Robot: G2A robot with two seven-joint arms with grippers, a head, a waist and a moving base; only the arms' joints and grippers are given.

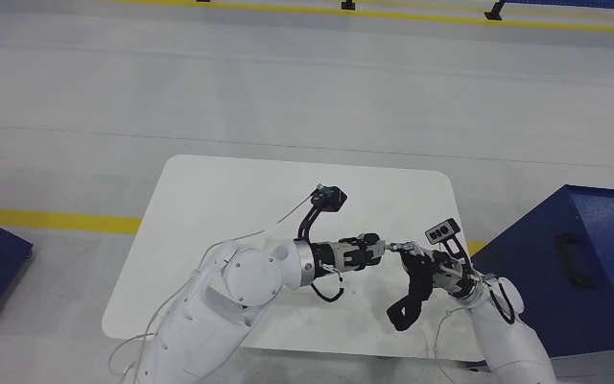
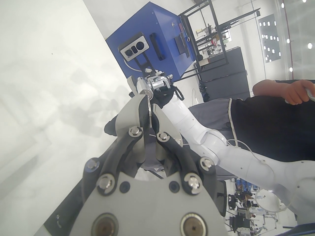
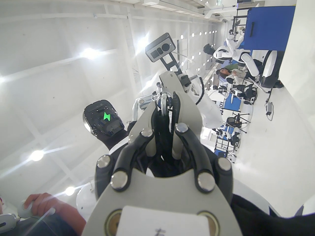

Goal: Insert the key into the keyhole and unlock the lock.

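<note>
Contact between key [image 2: 149,112] tip and lock [image 2: 153,84] face is hard to make out; depth of entry unclear. Key is a thin flat metal blade, lock bright silver. Left gripper [image 2: 148,104] pinches the key; right gripper [image 3: 164,100] clamps the lock. Both arms meet above the table's [image 1: 240,192] right part.

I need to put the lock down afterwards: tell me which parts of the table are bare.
The table is bare along its far edge and over its left side. Crowded: the near right part, where the left pincer with the key meets the right pincer holding the lock.
</note>
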